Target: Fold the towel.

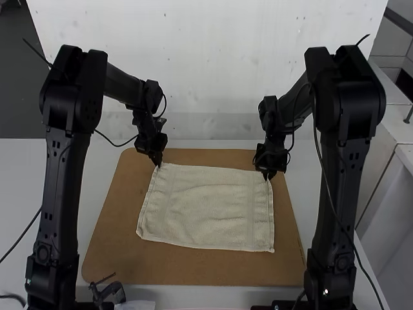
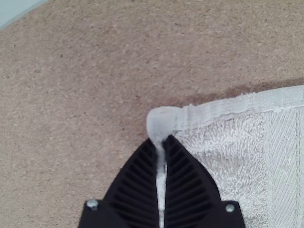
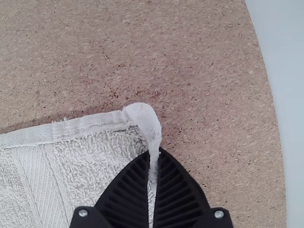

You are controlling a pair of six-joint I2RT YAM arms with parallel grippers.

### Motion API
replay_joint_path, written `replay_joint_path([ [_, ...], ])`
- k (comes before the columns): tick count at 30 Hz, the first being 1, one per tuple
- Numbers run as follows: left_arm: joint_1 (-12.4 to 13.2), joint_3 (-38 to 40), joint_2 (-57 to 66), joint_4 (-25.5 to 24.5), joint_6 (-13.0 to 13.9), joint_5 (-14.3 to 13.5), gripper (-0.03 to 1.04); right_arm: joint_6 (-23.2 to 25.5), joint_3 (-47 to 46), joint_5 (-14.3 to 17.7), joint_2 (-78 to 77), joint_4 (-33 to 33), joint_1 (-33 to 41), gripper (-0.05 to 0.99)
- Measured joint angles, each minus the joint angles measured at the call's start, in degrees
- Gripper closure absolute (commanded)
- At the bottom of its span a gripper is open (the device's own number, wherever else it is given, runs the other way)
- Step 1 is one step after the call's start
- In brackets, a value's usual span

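Observation:
The pale towel (image 1: 210,206) lies spread as a rough rectangle on the brown board. At its far left corner is my left gripper (image 1: 157,164), and at its far right corner my right gripper (image 1: 268,177). In the left wrist view, the left gripper (image 2: 162,140) is shut on the corner of the towel (image 2: 228,156), with the hem bunched between its black fingers. The right wrist view has the right gripper (image 3: 154,152) shut on the other corner of the towel (image 3: 90,161), pinching the hem likewise.
The brown board (image 1: 193,271) rests on a white table (image 1: 26,187), with a margin of bare board all around the towel. A small dark device (image 1: 108,292) stands at the near left edge. A pale wall rises behind the board.

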Motion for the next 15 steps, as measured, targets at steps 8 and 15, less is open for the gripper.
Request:
replay_joint_path([
  [8, 0.0, 0.2, -0.13, -0.37, -2.45, -0.09, 1.0, -0.09, -2.58, -0.2, -1.53, 3.34, -0.04, 0.92],
  [15, -0.52, -1.01, -2.97, -2.69, -4.57, -0.33, 1.0, -0.2, -3.06, -0.63, -2.29, 4.74, -0.15, 0.92],
])
